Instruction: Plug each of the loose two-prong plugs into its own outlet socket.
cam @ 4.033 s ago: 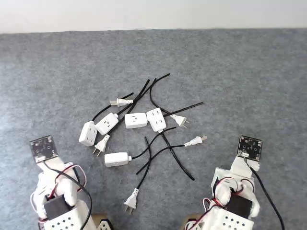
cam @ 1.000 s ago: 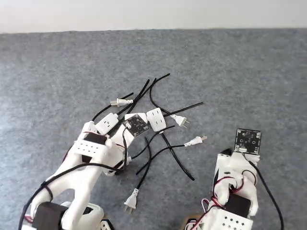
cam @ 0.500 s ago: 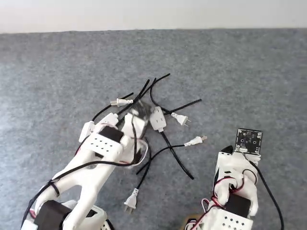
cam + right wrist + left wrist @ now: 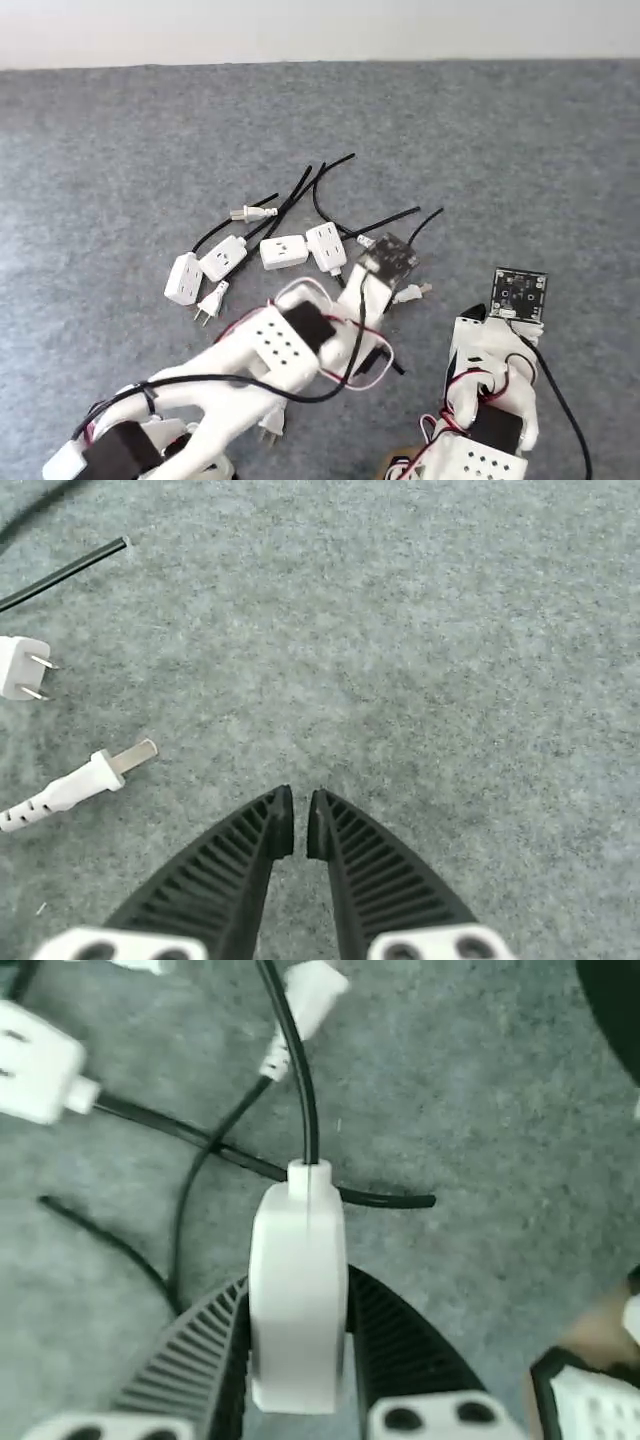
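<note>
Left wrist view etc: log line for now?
left tool: shut on outlet socket | right tool: shut, empty | loose plug: unplugged, near right tool

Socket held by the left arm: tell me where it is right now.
The left wrist view shows the white socket clamped in the left gripper, over the grey carpet, with its black cord leading out past a loose plug.

grey carpet [image 4: 520,150] bears white sockets [image 4: 283,251], plugs [image 4: 255,212] and seemingly tangled cords [image 4: 296,193].
</note>
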You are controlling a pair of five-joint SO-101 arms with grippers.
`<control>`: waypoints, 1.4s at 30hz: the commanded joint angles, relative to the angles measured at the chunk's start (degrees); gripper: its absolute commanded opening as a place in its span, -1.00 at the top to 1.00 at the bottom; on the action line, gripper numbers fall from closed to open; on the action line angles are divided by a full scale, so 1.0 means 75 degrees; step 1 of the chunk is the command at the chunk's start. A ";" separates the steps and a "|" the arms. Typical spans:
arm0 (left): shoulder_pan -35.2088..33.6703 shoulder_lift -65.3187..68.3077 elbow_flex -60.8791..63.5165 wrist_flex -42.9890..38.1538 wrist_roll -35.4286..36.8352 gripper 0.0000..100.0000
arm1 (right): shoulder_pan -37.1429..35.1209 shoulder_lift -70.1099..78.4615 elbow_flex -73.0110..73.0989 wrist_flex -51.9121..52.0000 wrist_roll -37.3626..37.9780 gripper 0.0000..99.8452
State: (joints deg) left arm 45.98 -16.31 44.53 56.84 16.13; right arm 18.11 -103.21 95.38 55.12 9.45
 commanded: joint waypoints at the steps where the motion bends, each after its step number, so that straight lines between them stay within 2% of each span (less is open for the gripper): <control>1: 0.0094 0.0012 0.0510 -0.0949 0.0539 0.93 | 0.0076 -0.0100 0.0141 -0.0158 0.0035 0.91; 4: 0.0082 0.0012 0.0791 -0.1160 0.0797 0.71 | 0.0076 -0.0100 0.0141 -0.0147 0.0047 0.91; 7: 0.0094 0.0000 0.0791 -0.0891 0.1172 0.47 | 0.0076 -0.0100 0.0141 -0.0147 0.0070 0.91; 9: 0.0105 -0.0012 0.0815 -0.0809 0.1336 0.40 | 0.0076 -0.0100 0.0141 -0.0135 0.0070 0.91; 15: -0.0234 -0.0070 0.0826 -0.0785 0.1325 0.47 | 0.0076 -0.0100 0.0141 -0.0135 0.0082 0.91; 19: -0.0551 -0.0340 0.0369 0.0234 0.1278 0.49 | 0.0076 -0.0100 0.0141 -0.0147 0.0082 0.91; 22: -0.0879 -0.1301 -0.0053 0.1242 0.0727 0.50 | 0.0076 -0.0100 0.0141 -0.0158 0.0059 0.91; 24: -0.1102 -0.2192 0.0076 0.1465 0.0457 0.52 | 0.0064 -0.0100 0.0141 -0.0170 0.0059 0.91; 28: -0.1278 -0.3892 0.1155 0.1278 0.0129 0.58 | 0.0064 -0.0100 0.0141 -0.0158 0.0059 0.91; 31: -0.1278 -0.4595 0.1729 0.0985 -0.0070 0.72 | 0.0064 -0.0100 0.0141 -0.0158 0.0047 0.91; 35: -0.1278 -0.4267 0.1717 0.0610 -0.0328 0.99 | 0.0064 -0.0100 0.0141 -0.0147 0.0047 0.91; 39: -0.1641 -0.3423 0.1612 0.0316 -0.0293 0.97 | 0.0064 -0.0100 0.0141 -0.0135 0.0047 0.91; 42: -0.2204 -0.2532 0.1260 0.0234 0.0234 0.97 | 0.0076 -0.0100 0.0141 -0.0135 0.0047 0.91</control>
State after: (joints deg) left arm 32.79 -40.13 57.45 60.18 15.16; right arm 18.11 -103.21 95.38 55.12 9.45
